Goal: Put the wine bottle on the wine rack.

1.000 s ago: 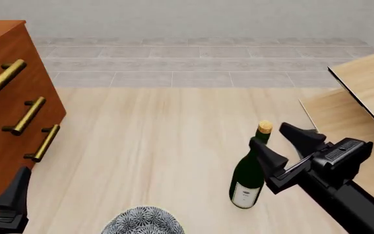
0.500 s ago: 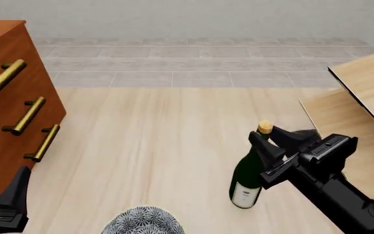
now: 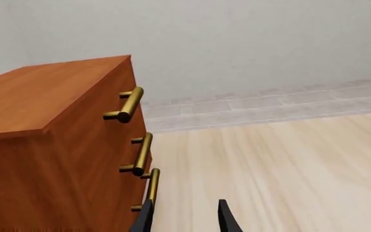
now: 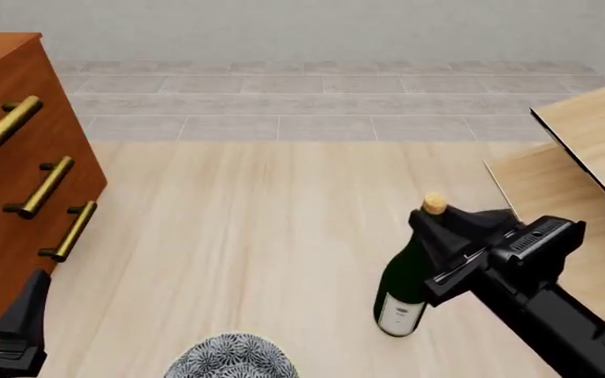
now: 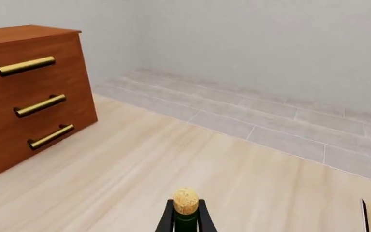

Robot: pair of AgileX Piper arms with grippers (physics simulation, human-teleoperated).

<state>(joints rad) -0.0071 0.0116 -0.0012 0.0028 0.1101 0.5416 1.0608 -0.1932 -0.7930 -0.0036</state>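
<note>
Dark green glass of the wine bottle (image 4: 400, 287) is seen upright on the table, right of centre, with the wine rack (image 4: 586, 161) close by at the right edge. Over the last second the right gripper (image 4: 452, 226) has been brought in from beside the neck and closed around it; the gap seen earlier between the fingers is gone. In the right wrist view the fingers (image 5: 164, 220) are pressed against both sides of the neck just under the cork. A firm grasp is judged to be made, so lifting toward the rack can follow. The bottle's base appears unmoved. The left gripper (image 3: 184, 218) is held idle near the drawer cabinet (image 4: 13, 189), jaws parted, nothing between them.
</note>
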